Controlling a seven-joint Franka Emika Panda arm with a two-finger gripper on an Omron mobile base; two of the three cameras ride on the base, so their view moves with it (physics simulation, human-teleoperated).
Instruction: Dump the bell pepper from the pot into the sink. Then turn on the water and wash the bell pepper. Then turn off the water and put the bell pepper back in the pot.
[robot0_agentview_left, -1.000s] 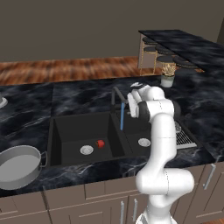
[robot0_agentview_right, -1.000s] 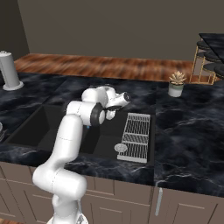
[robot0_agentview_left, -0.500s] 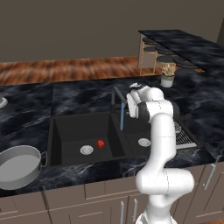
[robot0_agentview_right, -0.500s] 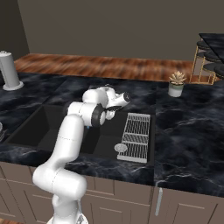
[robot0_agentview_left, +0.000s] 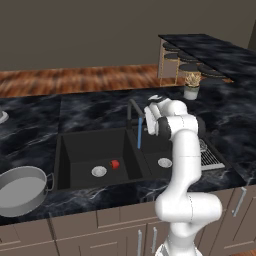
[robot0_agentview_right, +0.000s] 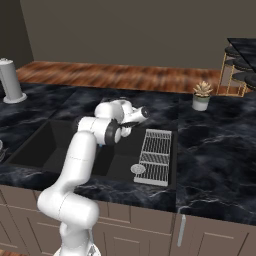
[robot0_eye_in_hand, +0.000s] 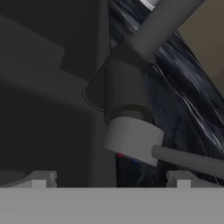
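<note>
Left base view: the sink (robot0_agentview_left: 80, 150) is a matte black rectangle set in a glossy, veined dark stone counter (robot0_agentview_left: 30, 135). The bell pepper (robot0_agentview_left: 115, 164), a tiny red block, lies on the floor of the sink's left basin, just beside the round silver drain (robot0_agentview_left: 99, 171). A thin blue stream of water (robot0_agentview_left: 139, 132) falls from the dark angular faucet (robot0_agentview_left: 134, 111) at the sink's back edge. The pot (robot0_agentview_left: 20, 190), round, shallow grey metal, sits on the counter left of the sink, cut off by the picture's edge. The gripper (robot0_eye_in_hand: 111, 177) hangs beside the faucet with jaws spread wide, clasping nothing; the faucet's pale cylinder and thin lever fill the space ahead of it. A ribbed metal rack (robot0_agentview_right: 156, 155) covers the sink's right side.
</note>
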